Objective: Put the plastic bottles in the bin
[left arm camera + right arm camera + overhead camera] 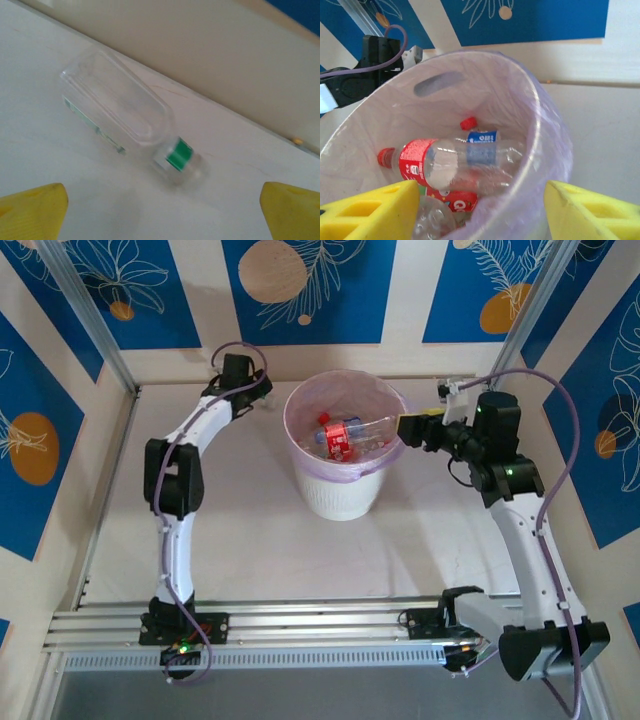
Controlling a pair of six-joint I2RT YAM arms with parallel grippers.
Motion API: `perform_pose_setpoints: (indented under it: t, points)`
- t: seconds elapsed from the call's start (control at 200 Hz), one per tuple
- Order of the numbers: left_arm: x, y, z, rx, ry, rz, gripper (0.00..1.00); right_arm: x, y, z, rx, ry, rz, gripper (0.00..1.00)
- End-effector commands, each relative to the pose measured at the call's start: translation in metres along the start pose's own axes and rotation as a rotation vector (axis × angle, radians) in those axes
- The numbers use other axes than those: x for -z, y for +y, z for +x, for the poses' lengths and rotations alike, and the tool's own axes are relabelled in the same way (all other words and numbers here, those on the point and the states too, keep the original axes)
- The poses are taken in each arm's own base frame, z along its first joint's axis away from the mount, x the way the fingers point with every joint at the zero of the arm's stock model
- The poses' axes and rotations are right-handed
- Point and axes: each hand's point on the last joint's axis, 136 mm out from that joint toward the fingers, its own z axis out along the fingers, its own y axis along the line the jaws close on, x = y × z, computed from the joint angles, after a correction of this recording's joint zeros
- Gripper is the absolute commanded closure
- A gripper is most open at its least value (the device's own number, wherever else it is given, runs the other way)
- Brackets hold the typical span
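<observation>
Clear plastic bottle (120, 110) with a green band lies on its side on the table (45, 150), just beside the back wall (210, 60), at the centre of the left wrist view. The left fingers (35, 207) stand wide apart at the lower corners of that view, empty and short of the bottle. Risk: the light, smooth body may slide or squirt away as the fingers close, and the nearby wall leaves little room on that side.

The bin (345, 495) sits mid-table in the top view, a pinkish bag folded over its rim. It holds several bottles: one with a red label and red cap (417, 162), one with a blue label (482, 147), and others partly hidden below. The right fingers (375, 210) hang spread and empty at the bin's right rim, where a careless move could snag the bag or tip the bin.
</observation>
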Motion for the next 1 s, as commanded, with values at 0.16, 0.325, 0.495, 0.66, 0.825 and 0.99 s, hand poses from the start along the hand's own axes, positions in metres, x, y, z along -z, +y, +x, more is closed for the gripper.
perform_pose_setpoints:
  t: [0.16,0.325,0.495,0.66,0.825,0.99]
  points:
    - [-0.031,0.004,-0.006,-0.062,-0.076,-0.159,0.03,0.008,-0.006,0.029,-0.065,0.041,0.000,0.33]
    - [-0.049,-0.001,-0.001,-0.115,-0.062,-0.156,0.00,0.012,-0.011,0.035,-0.064,0.047,0.019,0.33]
    - [-0.064,0.007,0.016,-0.183,0.006,-0.197,0.00,0.013,-0.013,0.038,-0.063,0.048,0.024,0.33]
    - [-0.072,0.028,0.034,-0.244,0.091,-0.230,0.00,0.015,-0.014,0.039,-0.063,0.041,0.029,0.33]
    - [-0.067,0.056,0.045,-0.279,0.199,-0.280,0.00,0.016,-0.014,0.039,-0.075,0.032,0.029,0.33]
    - [-0.047,0.077,0.038,-0.315,0.208,-0.347,0.01,0.017,-0.012,0.040,-0.083,0.029,0.024,0.33]
